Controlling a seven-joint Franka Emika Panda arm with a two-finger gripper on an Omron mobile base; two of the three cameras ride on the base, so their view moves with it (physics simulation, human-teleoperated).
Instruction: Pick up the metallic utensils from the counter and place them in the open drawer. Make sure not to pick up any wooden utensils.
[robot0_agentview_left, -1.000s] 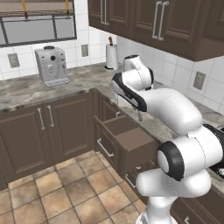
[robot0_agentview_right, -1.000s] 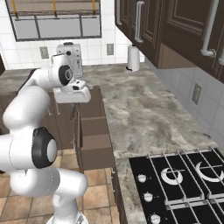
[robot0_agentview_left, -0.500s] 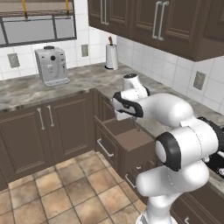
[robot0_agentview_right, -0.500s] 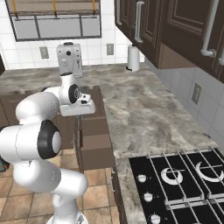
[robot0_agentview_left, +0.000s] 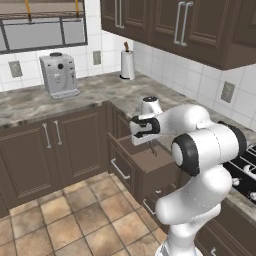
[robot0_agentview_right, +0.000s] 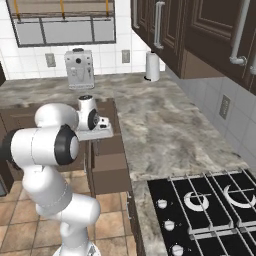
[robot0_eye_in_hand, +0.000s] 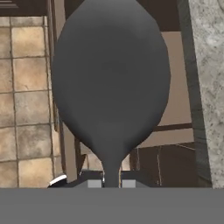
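**Dark grey spoon held above the open drawer**

The claw (robot0_eye_in_hand: 111, 183) is clenched on the handle of the dark grey spoon (robot0_eye_in_hand: 111, 83); in the hand view its bowl hangs large in front of the camera, with the inside of the open drawer (robot0_eye_in_hand: 175, 94) behind it. In the left base view the claw (robot0_agentview_left: 151, 147) hangs over the open drawer (robot0_agentview_left: 145, 161), just beside the edge of the countertop (robot0_agentview_left: 95, 90).

What could go wrong, in my judgement: the spoon hangs close to the drawer's side toward the floor tiles (robot0_eye_in_hand: 24, 100). If the claw lets go here and the spoon tips, it may strike the drawer wall and fall out on the floor. The handle is thin, so it may also turn between the fingers while going down. Lowering more and moving toward the drawer middle before release would be safer.

Compared with one second ago, the arm has come down and forward: then the hand was high beside the countertop edge, now it is low over the drawer.
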